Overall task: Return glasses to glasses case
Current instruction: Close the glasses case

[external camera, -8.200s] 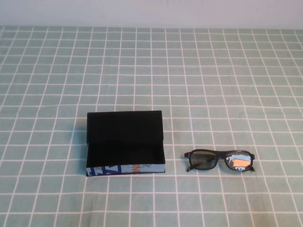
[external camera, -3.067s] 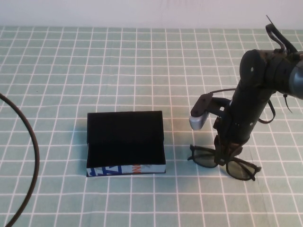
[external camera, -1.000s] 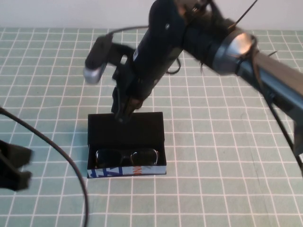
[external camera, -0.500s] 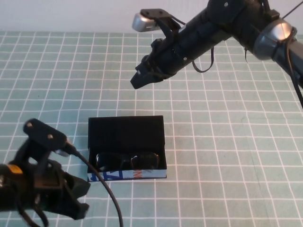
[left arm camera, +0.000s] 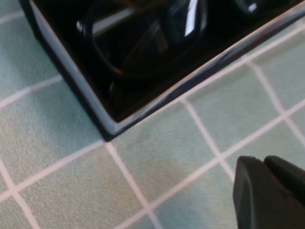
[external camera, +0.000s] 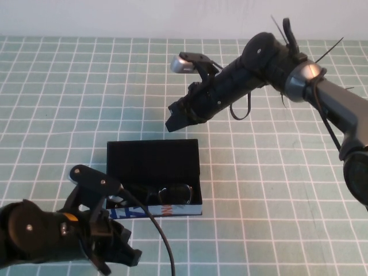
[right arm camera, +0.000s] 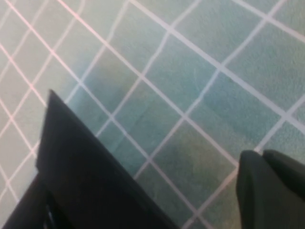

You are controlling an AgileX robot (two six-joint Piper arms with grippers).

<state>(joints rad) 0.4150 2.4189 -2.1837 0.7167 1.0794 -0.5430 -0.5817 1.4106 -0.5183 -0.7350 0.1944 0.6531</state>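
High view: the right arm reaches in from the 3 o'clock edge and stretches across the far half of the table, its right gripper (external camera: 174,122) hanging above the cloth at 12 o'clock of the glasses case (external camera: 153,177), apart from it and holding nothing; the fingers lie together in a closed point. The left arm fills the near-left corner, and its left gripper (external camera: 118,253) sits low over the cloth at 7 o'clock of the case, just beside the case's near-left corner; I cannot tell whether its fingers are parted or together. A black cable (external camera: 150,229) loops from that arm across the cloth in front of the case. The case stands open with its lid up at the far side, and the glasses (external camera: 154,195) lie inside it, along the near wall behind the light-blue printed front, lenses glinting. In the left wrist view the case's corner (left arm camera: 108,128) shows close up, with the dark frames inside and one fingertip (left arm camera: 267,195) over bare cloth beside it. The checked tablecloth (external camera: 276,190) lies open from 3 to 5 o'clock of the case, and toward the far-left corner as well.
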